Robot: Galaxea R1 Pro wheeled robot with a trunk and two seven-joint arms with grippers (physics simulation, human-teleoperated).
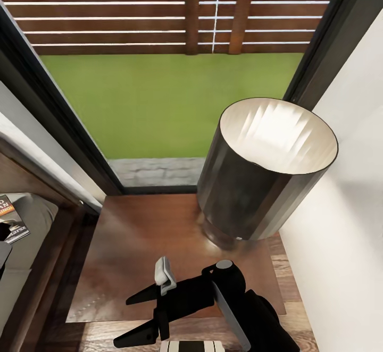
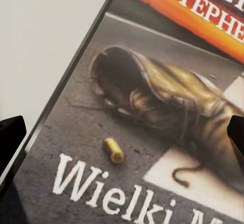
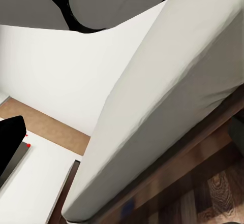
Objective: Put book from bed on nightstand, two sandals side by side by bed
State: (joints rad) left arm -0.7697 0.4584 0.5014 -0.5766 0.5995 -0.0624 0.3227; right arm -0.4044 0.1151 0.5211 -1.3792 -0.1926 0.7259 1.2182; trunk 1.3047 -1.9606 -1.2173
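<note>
Home bedroom: bed [image 3: 152,107], lamp [image 1: 266,171] on nightstand [image 1: 143,245].

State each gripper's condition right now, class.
Left gripper: open, over the book.
Right gripper: open, empty.

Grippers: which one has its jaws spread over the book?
The left gripper: its fingertips straddle the book. The right gripper is over the nightstand.

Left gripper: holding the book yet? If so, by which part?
Not yet, as far as shown. The left gripper is open, its fingertips straddling the book cover without visible contact. The right gripper is open over the nightstand, empty.
</note>
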